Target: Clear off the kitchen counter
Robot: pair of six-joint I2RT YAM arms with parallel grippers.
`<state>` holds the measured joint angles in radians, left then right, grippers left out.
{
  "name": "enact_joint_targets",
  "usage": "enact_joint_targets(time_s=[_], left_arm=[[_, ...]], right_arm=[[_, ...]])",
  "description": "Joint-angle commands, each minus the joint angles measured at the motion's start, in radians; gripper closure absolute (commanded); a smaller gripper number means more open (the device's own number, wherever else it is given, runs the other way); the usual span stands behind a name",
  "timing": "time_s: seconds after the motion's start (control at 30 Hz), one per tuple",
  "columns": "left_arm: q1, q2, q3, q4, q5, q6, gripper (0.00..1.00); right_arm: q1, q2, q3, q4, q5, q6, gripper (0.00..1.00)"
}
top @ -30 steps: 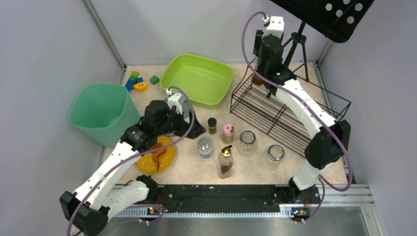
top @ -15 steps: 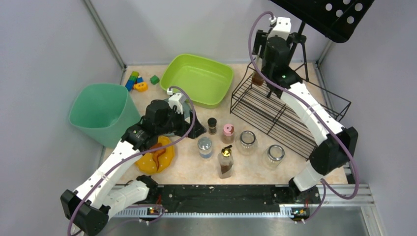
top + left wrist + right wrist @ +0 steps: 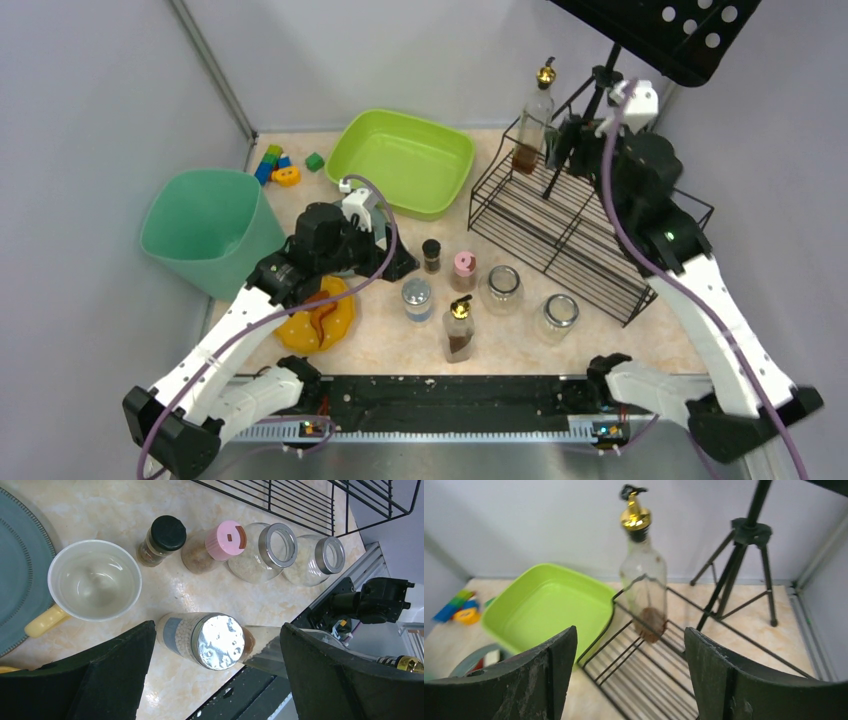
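Observation:
The beige kitchen counter (image 3: 400, 345) carries jars, bottles and dishes. A tall oil bottle (image 3: 533, 125) with a gold spout stands upright on the black wire rack (image 3: 580, 225); the right wrist view has this oil bottle (image 3: 644, 590) straight ahead. My right gripper (image 3: 562, 145) is open just right of it, with nothing between its fingers (image 3: 551, 675). My left gripper (image 3: 400, 265) hovers open above a silver-lidded jar (image 3: 210, 639), which shows between the fingers (image 3: 125, 670) without touching them.
A green basin (image 3: 402, 160), a teal bin (image 3: 205, 230) and toy blocks (image 3: 278, 165) sit at the back left. Near the jar are a white mug (image 3: 92, 580), a black-capped shaker (image 3: 162, 539), a pink-capped shaker (image 3: 220, 542), two glass jars (image 3: 267, 550), a second oil bottle (image 3: 459, 330) and a yellow plate (image 3: 320, 318).
My right gripper opened, let go of the oil bottle on the rack and drew back to the right. The left arm has not moved.

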<state>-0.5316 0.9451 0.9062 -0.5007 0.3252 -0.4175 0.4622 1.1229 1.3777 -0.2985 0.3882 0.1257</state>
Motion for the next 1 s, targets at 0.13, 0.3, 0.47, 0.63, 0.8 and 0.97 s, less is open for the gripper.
enact_joint_targets(time_s=[0.13, 0.3, 0.47, 0.63, 0.8, 0.97], left_arm=[[-0.001, -0.042, 0.009, 0.032, 0.026, 0.002, 0.02], [0.0, -0.074, 0.009, 0.03, 0.037, 0.004, 0.01], [0.0, -0.089, 0.001, 0.036, 0.04, 0.002, 0.01], [0.0, -0.098, -0.002, 0.037, 0.046, 0.002, 0.01], [-0.001, -0.104, -0.007, 0.036, 0.046, 0.002, 0.01], [-0.001, -0.1, -0.007, 0.034, 0.046, 0.003, 0.01]], right_arm=[[0.014, -0.251, -0.145, -0.198, -0.566, 0.003, 0.24], [0.016, -0.286, -0.211, -0.299, -0.807, -0.047, 0.25], [0.099, -0.318, -0.361, -0.277, -0.933, -0.064, 0.27], [0.293, -0.364, -0.448, -0.222, -0.867, -0.109, 0.28], [0.438, -0.368, -0.514, -0.194, -0.813, -0.179, 0.27], [0.5, -0.377, -0.568, -0.116, -0.8, -0.213, 0.27]])
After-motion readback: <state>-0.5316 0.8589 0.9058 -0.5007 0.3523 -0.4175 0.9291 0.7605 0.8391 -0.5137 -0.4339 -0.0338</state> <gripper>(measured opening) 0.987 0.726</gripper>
